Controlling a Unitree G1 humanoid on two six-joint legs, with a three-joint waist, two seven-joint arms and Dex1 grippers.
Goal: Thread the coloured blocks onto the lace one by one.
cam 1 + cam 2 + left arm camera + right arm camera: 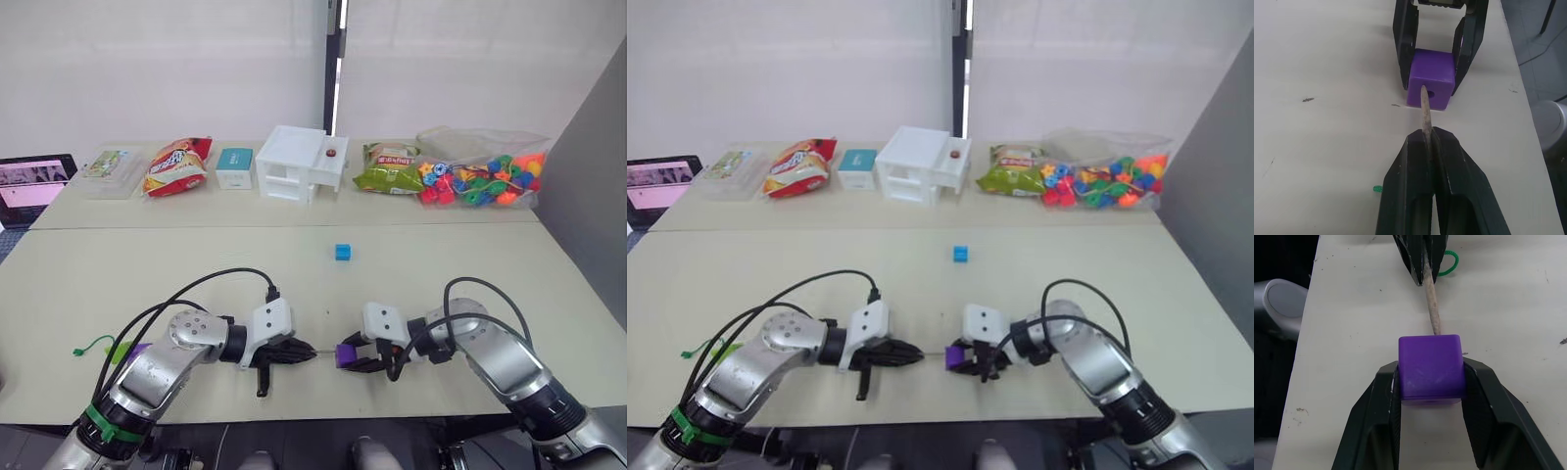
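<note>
Along the far side of the pale surface (118,264) sits a row of items. At the robot's far left is a laptop (34,182) with a pink screen, then a clear plastic tray (110,169), a red and orange snack bag (177,165) and a small teal and white box (235,167). Near the middle stands a white drawer unit (299,163) with a small dark red object (332,152) on top. Right of it lies a green snack bag (387,167), touching a clear bag of multicoloured beads (482,169).
</note>
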